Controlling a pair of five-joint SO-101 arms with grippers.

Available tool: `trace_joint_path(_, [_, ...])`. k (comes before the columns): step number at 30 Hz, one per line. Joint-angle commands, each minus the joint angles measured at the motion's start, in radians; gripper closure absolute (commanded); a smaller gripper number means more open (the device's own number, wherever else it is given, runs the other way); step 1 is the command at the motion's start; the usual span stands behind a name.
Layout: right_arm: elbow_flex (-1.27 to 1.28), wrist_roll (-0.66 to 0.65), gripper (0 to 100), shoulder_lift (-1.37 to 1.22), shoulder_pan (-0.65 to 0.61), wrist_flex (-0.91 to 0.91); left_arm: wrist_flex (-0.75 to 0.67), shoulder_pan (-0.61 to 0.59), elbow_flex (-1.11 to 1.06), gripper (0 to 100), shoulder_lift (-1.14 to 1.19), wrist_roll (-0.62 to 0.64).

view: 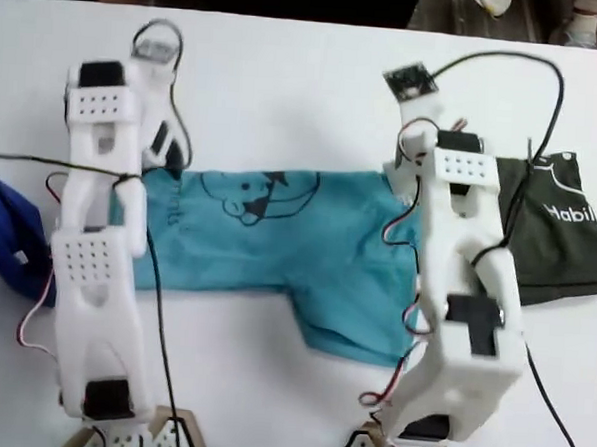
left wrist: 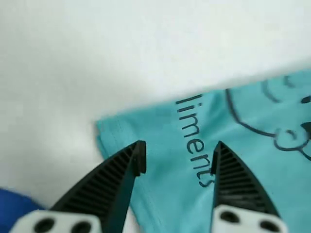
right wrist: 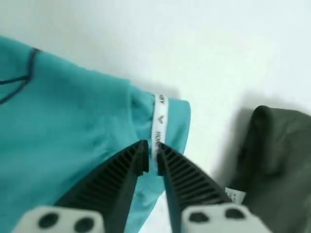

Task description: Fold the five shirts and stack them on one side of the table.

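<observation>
With the teal shirt [view: 277, 244] lying loose, its collar under the right gripper [right wrist: 152, 158], the splayed left gripper [left wrist: 178, 158] is best closed squarely on the hem.

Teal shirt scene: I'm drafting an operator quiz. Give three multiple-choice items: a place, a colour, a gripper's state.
1. Where does the dark shirt lie? A on the teal shirt; B beside its collar end; C inside a box.
2. The shirt under the left gripper is: A teal; B red; C yellow.
3. The left gripper is: A shut on a shirt; B holding a pen; C open.
Answers: B, it lies next to the collar; A, the cloth is teal; C, its fingers stand apart above the hem.
</observation>
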State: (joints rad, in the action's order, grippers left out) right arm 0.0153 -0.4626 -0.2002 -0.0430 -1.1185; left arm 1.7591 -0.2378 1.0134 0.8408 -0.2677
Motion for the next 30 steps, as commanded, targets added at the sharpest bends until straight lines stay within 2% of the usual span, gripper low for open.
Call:
trace_joint_path(1, [-0.008, 0.0, 84.7, 0.182, -0.065, -0.127, 0.028, 0.009, -0.008, 76, -0.19, 0.002])
trace_joint_path(3, [-0.006, 0.0, 82.2, 0.232, -0.104, -0.191, 0.028, 0.009, -0.073, 76, -0.244, 0.003])
trace_joint_path(8, [-0.006, 0.002, 84.2, 0.34, -0.188, -0.274, 0.009, 0.009, -0.325, 76, -0.381, -0.005])
trace_joint_path(13, [0.098, 0.003, 84.1, 0.466, -0.266, -0.315, -0.072, 0.003, -0.579, 76, -0.557, -0.005])
trace_joint_path(23, [0.589, -0.025, 84.1, 0.67, -0.259, -0.196, -0.48, -0.006, -1.31, 76, -0.865, -0.005])
trace_joint_path(26, [0.669, -0.069, 84.2, 0.725, -0.252, -0.186, -0.566, -0.048, -1.457, 76, -0.918, -0.02])
trace_joint_path(30, [0.727, -0.077, 84.2, 0.8, -0.252, -0.191, -0.635, -0.118, -1.569, 76, -0.942, -0.104])
